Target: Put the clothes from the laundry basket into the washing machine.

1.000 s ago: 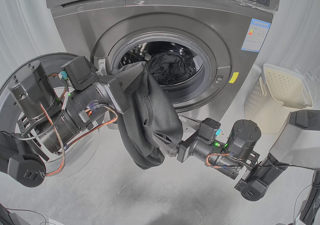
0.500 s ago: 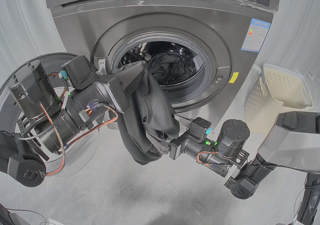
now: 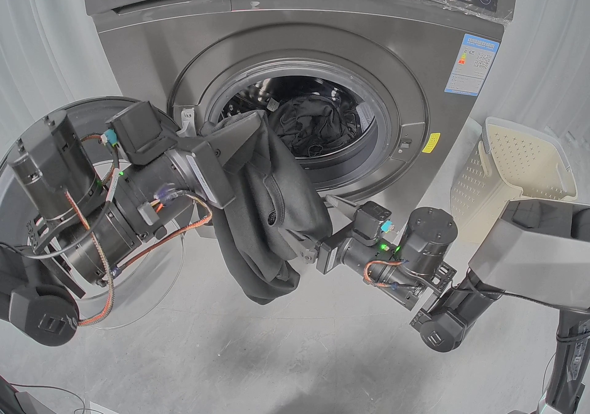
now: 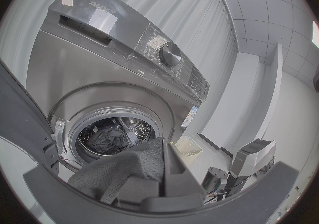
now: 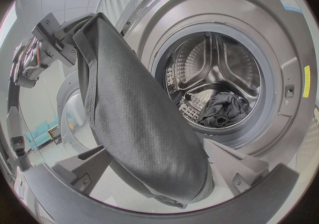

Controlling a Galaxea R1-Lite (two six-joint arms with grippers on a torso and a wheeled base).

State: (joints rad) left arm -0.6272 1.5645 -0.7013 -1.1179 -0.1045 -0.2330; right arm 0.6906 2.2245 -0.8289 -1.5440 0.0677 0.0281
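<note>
A dark grey garment (image 3: 270, 212) hangs in the air in front of the washing machine (image 3: 295, 16), just below and left of its open round mouth. The left gripper (image 3: 246, 129) is clamped on its top edge. The right gripper (image 5: 162, 165) has its two fingers spread wide, one on each side of the garment's lower half, not pinched together.

Compared with a second ago, the right gripper has come up and to the left, closer to the machine, and the cloth's lower bulge is pressed in a little. The left arm has shifted slightly to the left.

The garment's long axis runs nearly straight up and down, with the top by the drum's left rim and the loose end pointing at the floor without touching it.

Inside the drum lies a crumpled heap of dark clothes (image 3: 313, 120). The left gripper's near finger lies on the outside of the cloth, its tip in plain view. The open door (image 5: 71, 115) is largely hidden behind the left arm. The pale laundry basket (image 3: 516, 169) stands to the right of the machine, its lower part cut off by the right arm.
</note>
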